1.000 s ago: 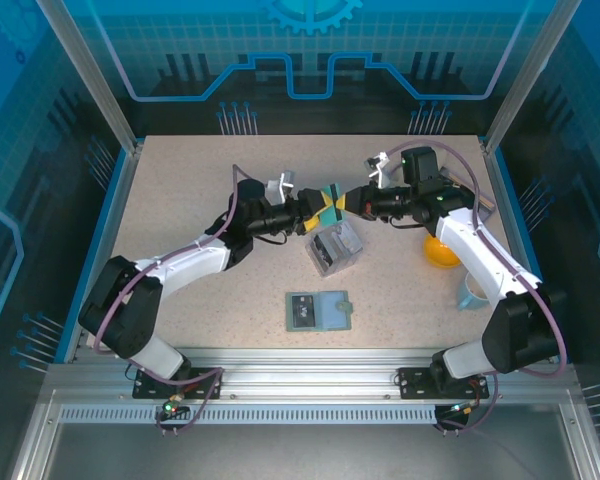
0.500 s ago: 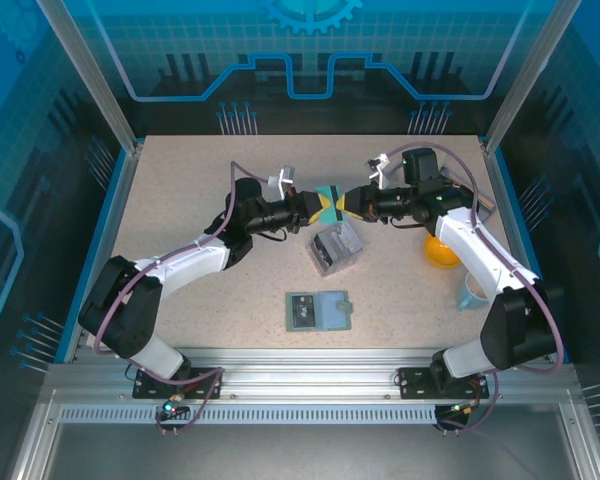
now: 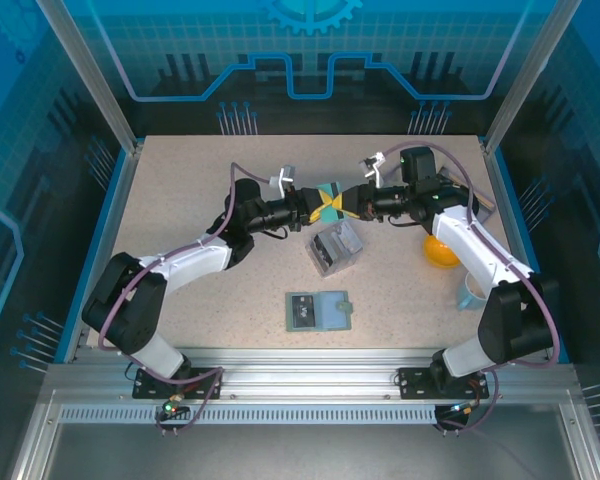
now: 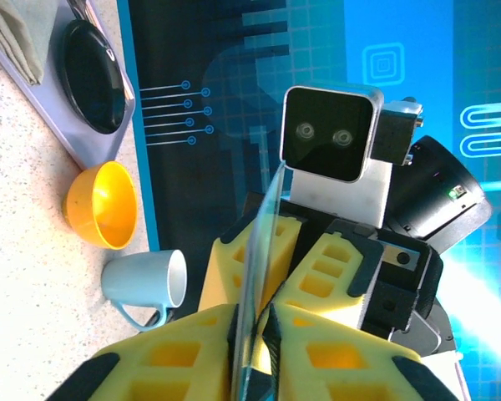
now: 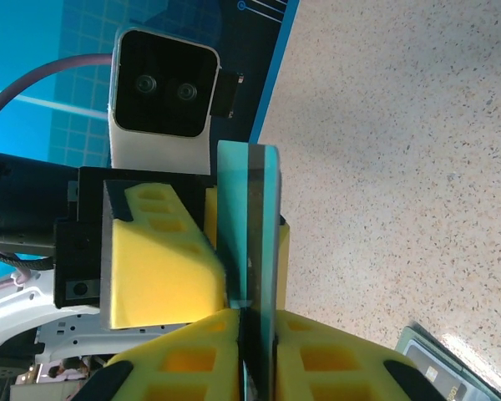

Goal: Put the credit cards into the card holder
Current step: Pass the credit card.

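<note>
- Teal, thin rectangular plastic credit card (image 3: pixel 331 192): held in the air over the middle of the speckled beige table (image 3: pixel 180 180), with a gripper at each end and seen edge-on in both wrist views.
- Left gripper (image 3: pixel 323 207): yellow foam pads (image 4: pixel 184 355) are slightly open around one end of the card, one on each side.
- Right gripper (image 3: pixel 344 203): pads are closed narrowly onto the opposite end, tip to tip with the left gripper.
- Grey-green folding card holder (image 3: pixel 318 311): laid flat near the middle of the front edge, well apart from both grippers.
- Clear plastic box (image 3: pixel 335 248): placed between card and card holder.
- Yellow bowl (image 3: pixel 440 250) and pale blue mug (image 3: pixel 470 292): set near the right edge.
</note>
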You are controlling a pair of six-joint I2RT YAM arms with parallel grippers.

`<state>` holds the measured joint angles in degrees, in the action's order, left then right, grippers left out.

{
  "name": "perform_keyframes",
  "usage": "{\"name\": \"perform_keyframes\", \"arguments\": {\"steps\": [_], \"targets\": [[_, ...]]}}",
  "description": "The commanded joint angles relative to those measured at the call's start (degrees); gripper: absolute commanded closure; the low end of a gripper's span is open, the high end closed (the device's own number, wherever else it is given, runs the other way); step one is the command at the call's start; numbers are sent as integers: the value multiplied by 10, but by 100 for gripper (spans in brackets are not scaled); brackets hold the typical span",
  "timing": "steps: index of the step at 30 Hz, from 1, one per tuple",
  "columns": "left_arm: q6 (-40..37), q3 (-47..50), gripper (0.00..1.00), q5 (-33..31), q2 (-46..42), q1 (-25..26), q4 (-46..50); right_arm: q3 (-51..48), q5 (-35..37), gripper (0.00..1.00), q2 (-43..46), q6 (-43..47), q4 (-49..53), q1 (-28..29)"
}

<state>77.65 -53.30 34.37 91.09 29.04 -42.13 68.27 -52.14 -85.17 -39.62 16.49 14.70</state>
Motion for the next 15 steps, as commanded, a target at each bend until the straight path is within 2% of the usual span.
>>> {"name": "perform_keyframes", "arguments": {"steps": [1, 15], "targets": [[26, -1, 76, 19, -6, 2, -91, -11, 10, 85, -4, 9, 21, -8], [30, 3, 75, 18, -4, 2, -101, -31, 32, 81, 11, -12, 16, -31]]}}
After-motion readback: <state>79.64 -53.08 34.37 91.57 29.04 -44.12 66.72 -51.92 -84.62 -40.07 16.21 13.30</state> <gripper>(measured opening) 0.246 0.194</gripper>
